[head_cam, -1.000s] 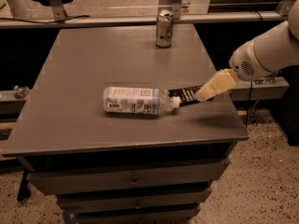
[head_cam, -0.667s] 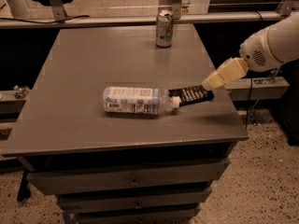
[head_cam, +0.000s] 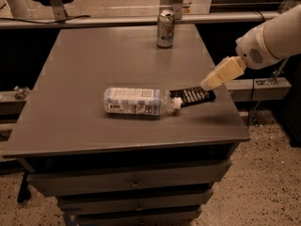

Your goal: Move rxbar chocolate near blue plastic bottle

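Note:
The blue plastic bottle (head_cam: 138, 101) lies on its side in the middle of the grey table (head_cam: 84, 60), its white cap pointing right. The rxbar chocolate (head_cam: 193, 96), a flat black wrapper with white lettering, lies on the table right beside the cap, touching or almost touching it. My gripper (head_cam: 209, 84) hangs from the white arm at the right, just above and to the right of the bar's far end, lifted off it and holding nothing.
A silver drink can (head_cam: 165, 28) stands upright at the table's back edge. The table's right edge runs just beyond the bar. Drawers sit below the tabletop. A rail and dark equipment stand behind the table.
My gripper has risen up and to the right, away from the bar. The bar and bottle have stayed in place.

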`<state>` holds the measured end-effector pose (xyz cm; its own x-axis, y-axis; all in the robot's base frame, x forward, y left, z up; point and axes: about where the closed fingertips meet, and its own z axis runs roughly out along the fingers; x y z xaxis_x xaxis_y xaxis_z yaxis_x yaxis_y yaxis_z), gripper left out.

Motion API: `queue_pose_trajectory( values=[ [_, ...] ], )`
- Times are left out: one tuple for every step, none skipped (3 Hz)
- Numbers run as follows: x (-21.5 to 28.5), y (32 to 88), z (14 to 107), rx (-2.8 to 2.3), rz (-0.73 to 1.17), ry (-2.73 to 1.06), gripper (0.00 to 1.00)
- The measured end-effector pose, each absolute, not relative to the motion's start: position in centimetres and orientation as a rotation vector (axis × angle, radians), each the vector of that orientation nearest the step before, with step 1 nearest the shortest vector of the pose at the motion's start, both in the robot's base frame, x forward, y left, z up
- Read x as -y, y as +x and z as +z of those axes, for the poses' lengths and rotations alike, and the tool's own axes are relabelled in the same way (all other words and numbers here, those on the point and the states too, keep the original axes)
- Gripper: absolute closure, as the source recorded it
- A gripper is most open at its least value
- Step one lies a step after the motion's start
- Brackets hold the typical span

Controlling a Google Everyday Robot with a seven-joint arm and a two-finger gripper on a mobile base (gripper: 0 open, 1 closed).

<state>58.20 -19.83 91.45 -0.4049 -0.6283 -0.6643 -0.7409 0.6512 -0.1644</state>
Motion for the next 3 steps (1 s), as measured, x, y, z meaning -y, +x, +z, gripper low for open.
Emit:
queue_pose_trajectory(
  values=[
    [20.4, 59.9, 93.8, -2.082, 0.106, -1.160, 0.00],
    [21.7, 62.3, 99.0, -1.975, 0.031, -1.209, 0.00],
    [22.1, 62.7, 102.1, -1.926, -0.001, -1.187, 0.00]
  ],
)
